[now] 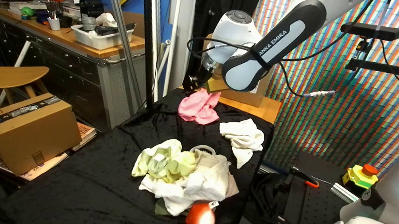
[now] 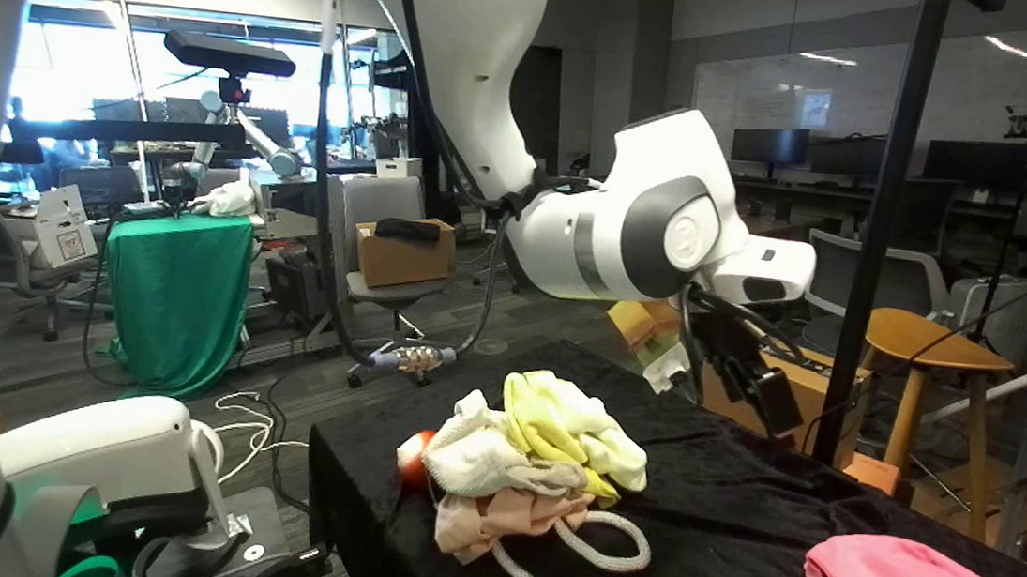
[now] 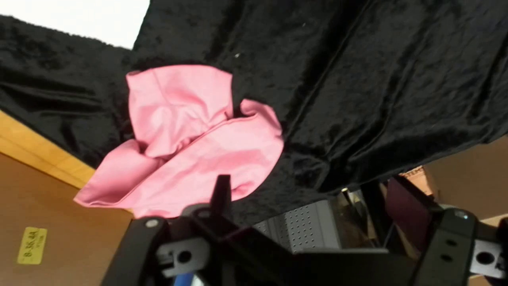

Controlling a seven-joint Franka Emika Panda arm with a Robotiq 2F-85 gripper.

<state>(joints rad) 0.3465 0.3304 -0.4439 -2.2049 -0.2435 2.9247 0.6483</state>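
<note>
We see the gripper in the air above the table, its jaws spread wide with nothing held between them. The pink cloth lies crumpled and folded over itself on the black cover of the table, and in an exterior view we find it apart from the gripper. In the wrist view, a labelled cardboard box stands by the strip of bare wood beside that cloth; its inside is out of our sight. Farther along the table we see a heap of white cloth and yellow-green cloth, with a loop of pale rope coming out of it; whether the rope belongs to a bag or basket underneath, we cannot tell. A red-and-white round thing sits just beside the heap. On the workbench, in an exterior view, a white bin holds a jumble in which we make out a grey roll, something white and crumpled and dark items. Near it, a white cup holds upright sticks like pens or brushes. A taped cardboard box rests on books, its contents hidden from us. Across the room, in an exterior view, a brown carton sits on a chair, with something black at its top.
</note>
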